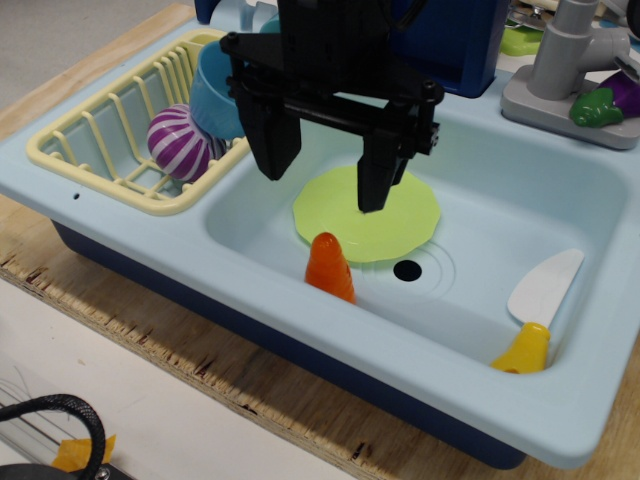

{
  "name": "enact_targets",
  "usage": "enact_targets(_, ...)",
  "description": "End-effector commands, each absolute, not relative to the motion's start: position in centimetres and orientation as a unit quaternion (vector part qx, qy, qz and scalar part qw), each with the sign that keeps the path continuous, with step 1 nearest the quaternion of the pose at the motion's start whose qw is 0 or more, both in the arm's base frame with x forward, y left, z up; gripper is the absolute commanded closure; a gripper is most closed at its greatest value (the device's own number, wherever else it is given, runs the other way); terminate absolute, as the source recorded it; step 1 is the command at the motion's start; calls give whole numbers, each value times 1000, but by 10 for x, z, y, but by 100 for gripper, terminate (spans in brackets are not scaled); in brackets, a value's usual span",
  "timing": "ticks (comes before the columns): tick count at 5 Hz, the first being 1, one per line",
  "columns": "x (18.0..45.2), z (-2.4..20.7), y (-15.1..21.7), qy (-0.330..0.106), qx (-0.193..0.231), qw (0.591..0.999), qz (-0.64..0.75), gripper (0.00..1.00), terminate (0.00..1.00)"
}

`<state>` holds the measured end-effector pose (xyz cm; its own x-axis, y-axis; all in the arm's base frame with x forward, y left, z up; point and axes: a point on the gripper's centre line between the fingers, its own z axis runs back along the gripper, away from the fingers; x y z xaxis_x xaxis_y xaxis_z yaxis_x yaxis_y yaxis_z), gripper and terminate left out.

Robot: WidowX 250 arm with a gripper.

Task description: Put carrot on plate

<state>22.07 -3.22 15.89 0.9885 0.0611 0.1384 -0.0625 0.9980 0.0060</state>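
**Carrot lying in sink, gripper hanging open above plate**

Item: carrot (331, 267). Small, smooth, glossy orange cone, tapering to a rounded tip that is pointing up and away from the camera, wide end facing the near sink wall. No green top is showing. It is lying on the floor of the pale blue sink (560, 190), its tip touching or just overlapping the near edge of the plate (400, 225); the rest is sitting off the plate.

Item: plate. Flat, round, light green, faceted rim, resting in the sink basin beside the dark drain hole (407, 269).

Item: gripper (326, 190). Black, two fingers spreading wide, holding nothing, hanging above the plate's far left part and above the carrot.

Also present: a white knife (535, 308) with yellow handle leaning in the right corner of the basin; a cream rack (95, 140) holding a purple-striped ball (178, 141) and a blue cup (215, 95); a grey tap (565, 60).
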Motion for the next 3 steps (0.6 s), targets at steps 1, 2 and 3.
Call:
enact_targets(1,221,159,-32,-69,5,997,31,0,0)
enact_targets(2,221,153,-33,-68,-1,997,34,0,0)
enact_targets(3,221,145,-33,-67,-10,997,38,0,0)
